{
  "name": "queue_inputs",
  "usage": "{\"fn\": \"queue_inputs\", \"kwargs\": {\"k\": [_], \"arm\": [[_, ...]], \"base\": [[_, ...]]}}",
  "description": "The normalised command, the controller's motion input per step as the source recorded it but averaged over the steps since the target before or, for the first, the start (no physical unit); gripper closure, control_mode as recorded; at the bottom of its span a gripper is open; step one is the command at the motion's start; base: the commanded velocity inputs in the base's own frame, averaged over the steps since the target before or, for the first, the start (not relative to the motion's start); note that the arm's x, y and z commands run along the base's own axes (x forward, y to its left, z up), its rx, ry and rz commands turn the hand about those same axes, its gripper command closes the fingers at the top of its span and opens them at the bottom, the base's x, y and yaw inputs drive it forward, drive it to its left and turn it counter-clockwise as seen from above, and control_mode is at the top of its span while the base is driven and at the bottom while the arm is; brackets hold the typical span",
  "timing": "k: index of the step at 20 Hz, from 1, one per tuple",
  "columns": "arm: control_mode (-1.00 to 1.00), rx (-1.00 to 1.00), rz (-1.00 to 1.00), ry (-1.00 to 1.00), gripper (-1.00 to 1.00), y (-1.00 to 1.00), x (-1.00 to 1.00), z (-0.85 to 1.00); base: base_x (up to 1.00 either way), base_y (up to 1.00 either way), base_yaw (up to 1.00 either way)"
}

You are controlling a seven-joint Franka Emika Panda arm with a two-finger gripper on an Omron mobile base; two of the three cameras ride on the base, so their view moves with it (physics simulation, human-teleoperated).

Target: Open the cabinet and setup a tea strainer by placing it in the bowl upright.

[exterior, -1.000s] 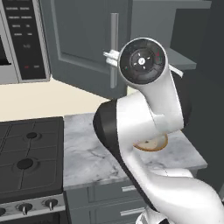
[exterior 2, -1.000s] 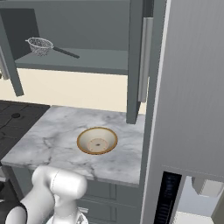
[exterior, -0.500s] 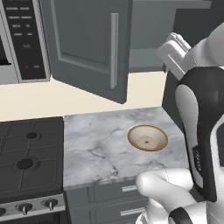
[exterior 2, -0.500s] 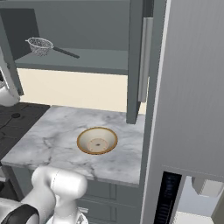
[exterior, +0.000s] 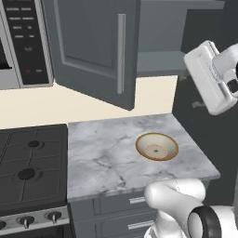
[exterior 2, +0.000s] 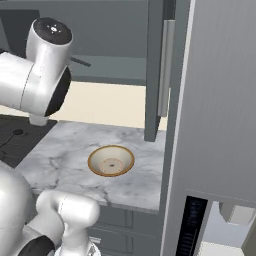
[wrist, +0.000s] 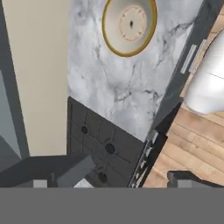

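Bowl on counter — right of stove

Cabinet doors open – grey shelf exposed. Bowl upright on marble counter, empty. Strainer handle on shelf – partly hidden.

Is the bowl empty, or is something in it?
Empty. The bowl on the marble counter shows only its pale inside and the small ring at its centre.

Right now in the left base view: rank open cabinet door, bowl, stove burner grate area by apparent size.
1. Cabinet door, largest, though it also swings toward the camera, which inflates it.
2. Stove top, cut off by the left edge, so its full extent is unsure.
3. Bowl, clearly smallest.
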Motion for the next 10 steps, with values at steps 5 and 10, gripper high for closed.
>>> {"fn": "queue_inputs", "kwargs": {"k": [5, 10], "arm": [[-1.0, 0.31, 0.15, 0.13, -1.0, 0.32, 0.65, 0.0], [-1.0, 0.07, 0.28, 0.01, -1.0, 0.51, 0.62, 0.0]], "base": [[0.0, 0.0, 0.0], [0.0, 0.0, 0.0]]}}
